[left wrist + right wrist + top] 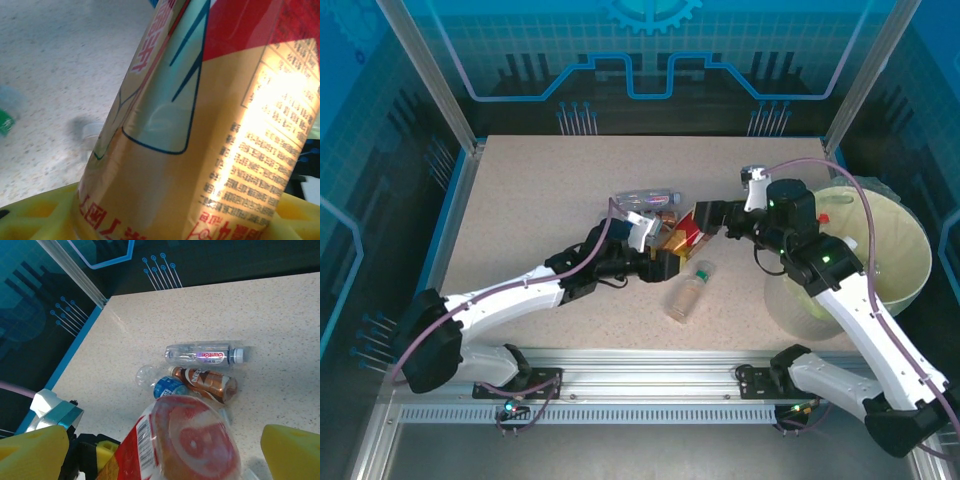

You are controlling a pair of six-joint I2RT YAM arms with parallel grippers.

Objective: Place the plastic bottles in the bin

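- The red-and-gold bottle hung over the middle of the table, between the two arms and well apart from the bin at the right edge.
- In the top view its long axis ran diagonally, from near-left to far-right. A rounded end, apparently the base, pointed at the right wrist camera; the cap was hidden.
- The left gripper had its jaws clenched across the label.
- The right gripper had its jaws released and wide apart, one on either side of that rounded end.
- The step looked like a handover to the arm nearer the bin. Next, the right jaws would need to close on the bottle before the left let go.
- A clear bottle, a brown bottle and a green-capped bottle lay on the table, not yet binned.
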